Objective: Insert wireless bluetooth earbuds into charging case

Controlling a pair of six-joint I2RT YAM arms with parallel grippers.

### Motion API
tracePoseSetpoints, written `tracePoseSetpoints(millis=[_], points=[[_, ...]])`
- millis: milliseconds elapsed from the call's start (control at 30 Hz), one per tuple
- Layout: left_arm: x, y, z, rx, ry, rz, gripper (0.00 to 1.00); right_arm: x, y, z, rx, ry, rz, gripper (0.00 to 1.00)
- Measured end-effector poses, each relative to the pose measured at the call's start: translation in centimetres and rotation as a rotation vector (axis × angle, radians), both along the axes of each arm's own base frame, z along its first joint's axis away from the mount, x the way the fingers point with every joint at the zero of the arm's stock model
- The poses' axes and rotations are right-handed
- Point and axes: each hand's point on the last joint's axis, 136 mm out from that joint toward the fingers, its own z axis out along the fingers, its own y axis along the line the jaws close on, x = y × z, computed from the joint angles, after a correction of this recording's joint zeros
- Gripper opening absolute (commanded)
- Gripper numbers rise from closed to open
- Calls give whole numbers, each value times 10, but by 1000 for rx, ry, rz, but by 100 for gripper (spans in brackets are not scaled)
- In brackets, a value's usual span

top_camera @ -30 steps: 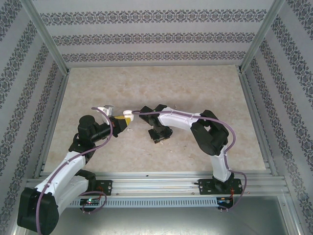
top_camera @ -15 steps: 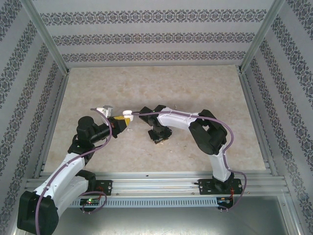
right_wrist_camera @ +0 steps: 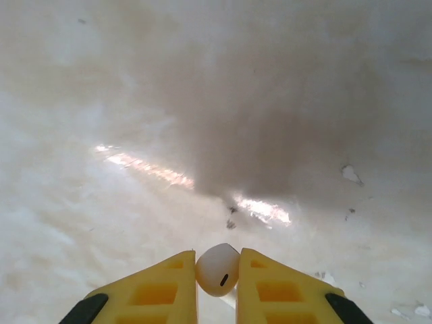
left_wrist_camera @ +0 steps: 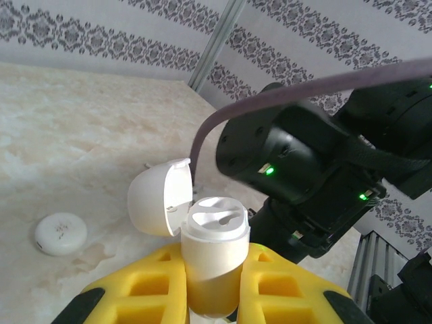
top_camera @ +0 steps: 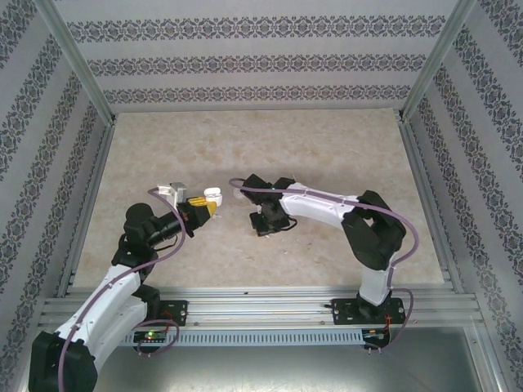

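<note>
Both arms shifted; left hand (left_wrist_camera: pixel 214 280) grips charging case (left_wrist_camera: pixel 212 236), right hand (right_wrist_camera: pixel 217 262) earbud (right_wrist_camera: pixel 217 271).

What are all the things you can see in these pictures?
charging case: one, white, lid open, between the left gripper's fingers.
earbud: one, white, pinched in the right gripper over the table.
round disc: one, white, flat on the table.
table: one, beige, marbled.
walls: grey-patterned, around the table.
left gripper: one, yellow fingers, shut on the charging case.
right gripper: one, yellow fingers, shut on the earbud.
</note>
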Motion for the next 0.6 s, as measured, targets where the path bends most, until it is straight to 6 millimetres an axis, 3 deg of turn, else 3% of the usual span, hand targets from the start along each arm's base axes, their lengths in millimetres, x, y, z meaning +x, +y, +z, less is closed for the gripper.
tracePoseSetpoints(millis=[233, 467, 600], points=[[1, -2, 2, -2, -17, -9, 0, -1, -3, 32, 130, -65, -42, 15], [7, -13, -8, 3, 1, -48, 0, 1, -12, 59, 250, -91, -89, 15], [9, -23, -13, 7, 10, -83, 0, -2, -14, 93, 348, -151, -82, 16]])
